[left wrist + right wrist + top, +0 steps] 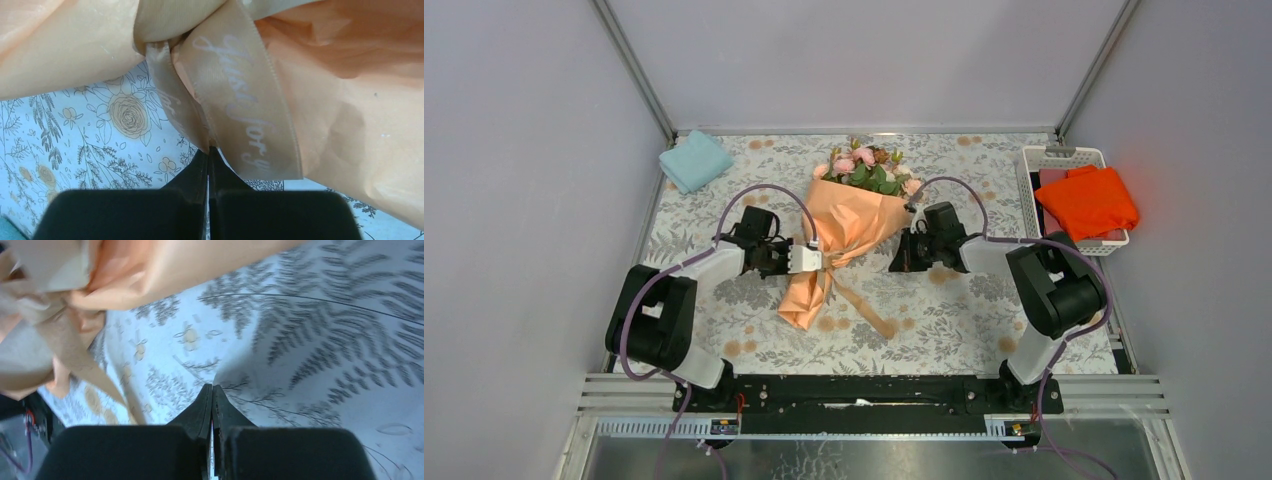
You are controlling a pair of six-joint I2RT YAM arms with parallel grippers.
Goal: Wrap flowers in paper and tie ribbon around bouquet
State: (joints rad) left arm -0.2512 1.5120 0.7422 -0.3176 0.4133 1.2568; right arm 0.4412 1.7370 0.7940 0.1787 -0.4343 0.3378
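Observation:
The bouquet lies mid-table: pink flowers (864, 168) stick out of a peach paper (852, 220) cone that narrows to a tail (804, 300). A tan ribbon (864, 305) is wound round the neck, and one end trails toward the front. My left gripper (822, 262) sits at the neck from the left. In its wrist view the jaws (209, 149) are shut, with a narrow ribbon strand (175, 107) running into the tips beside a wide lettered strand (240, 110). My right gripper (896, 260) is just right of the cone. It (212, 387) is shut on nothing, over the tablecloth.
A folded light blue cloth (695, 160) lies at the back left. A white basket (1028, 190) at the back right holds a bright orange cloth (1086, 200). Grey walls close in the flower-printed tablecloth (954, 310) on three sides.

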